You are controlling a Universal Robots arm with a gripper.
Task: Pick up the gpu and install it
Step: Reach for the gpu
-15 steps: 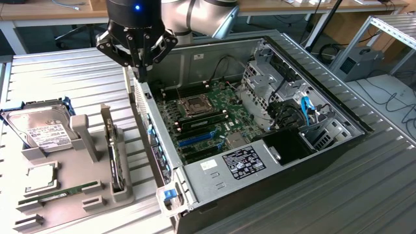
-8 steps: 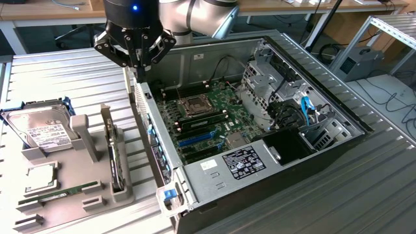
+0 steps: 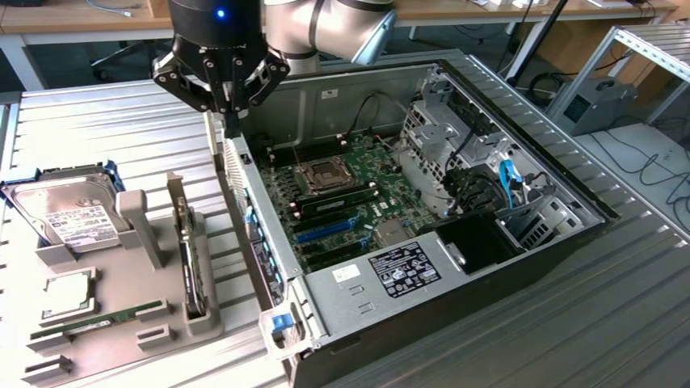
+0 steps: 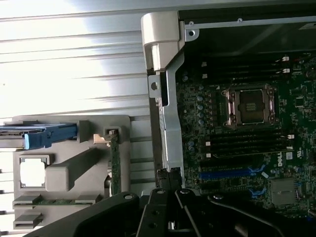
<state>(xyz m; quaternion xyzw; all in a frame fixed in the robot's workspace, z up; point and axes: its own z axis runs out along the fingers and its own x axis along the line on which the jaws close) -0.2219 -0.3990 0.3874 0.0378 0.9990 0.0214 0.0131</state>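
The gpu (image 3: pixel 192 267) sat upright in its slot on the gray holder (image 3: pixel 108 356), untouched. Farther back, your gripper (image 3: pixel 229 121) was clenched on nothing, hanging right over the case (image 3: pixel 246 218) wall. Dropping from there, you'd probably have clipped that metal edge, not the card.

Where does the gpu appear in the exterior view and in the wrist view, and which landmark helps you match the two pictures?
Exterior view: the gpu stands on edge in the grey tray, at the exterior view's left of the open case.
Wrist view: the gpu shows edge-on in the same tray, beside the case.
Shared landmark: the CPU socket, a silver square inside the case in both views.
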